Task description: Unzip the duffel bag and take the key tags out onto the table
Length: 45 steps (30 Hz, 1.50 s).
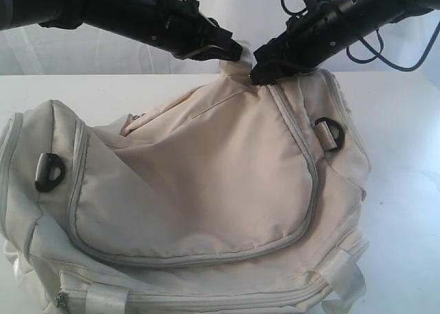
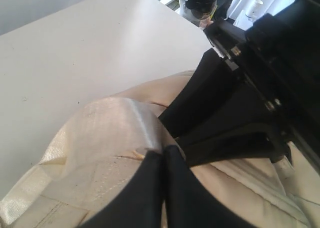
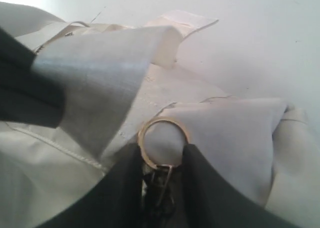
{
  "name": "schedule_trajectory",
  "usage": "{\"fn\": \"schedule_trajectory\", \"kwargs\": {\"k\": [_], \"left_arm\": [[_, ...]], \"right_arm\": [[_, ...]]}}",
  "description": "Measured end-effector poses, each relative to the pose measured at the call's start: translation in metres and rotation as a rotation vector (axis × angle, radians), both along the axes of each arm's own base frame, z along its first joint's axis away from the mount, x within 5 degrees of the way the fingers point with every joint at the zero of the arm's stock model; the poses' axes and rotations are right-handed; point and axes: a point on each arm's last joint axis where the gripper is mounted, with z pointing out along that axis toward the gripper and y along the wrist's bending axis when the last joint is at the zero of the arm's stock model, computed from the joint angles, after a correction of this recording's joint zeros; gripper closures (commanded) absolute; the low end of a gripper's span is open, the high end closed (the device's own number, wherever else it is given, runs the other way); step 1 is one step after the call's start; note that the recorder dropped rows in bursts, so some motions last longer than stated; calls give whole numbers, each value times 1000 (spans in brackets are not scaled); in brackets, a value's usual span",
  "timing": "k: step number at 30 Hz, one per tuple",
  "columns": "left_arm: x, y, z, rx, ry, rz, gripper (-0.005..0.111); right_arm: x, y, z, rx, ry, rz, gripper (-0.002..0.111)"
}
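Ring point(image 3: 162, 119) at duffel bag point(image 3: 235, 133) (right-wrist only)

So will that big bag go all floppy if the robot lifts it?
Probably floppy: the duffel bag sags in folds below where the left gripper pinches its strap. It would likely bend, not lift as one piece. The shiny strap might slip.
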Motion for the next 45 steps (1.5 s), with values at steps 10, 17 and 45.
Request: {"fn": "schedule_trajectory", "kwargs": {"k": [10,17,45], "left_arm": [[0,0,0,4,-7,-4,107],[0,0,0,2,-8,2,107],[11,4,-11,-3,94,139,107]], "right_arm": [[0,-1,4,-3,-9,-26,108],[-13,-4,29,-34,-67,-20,108],[-119,-18,20,-59,-23,-140,108]]}}
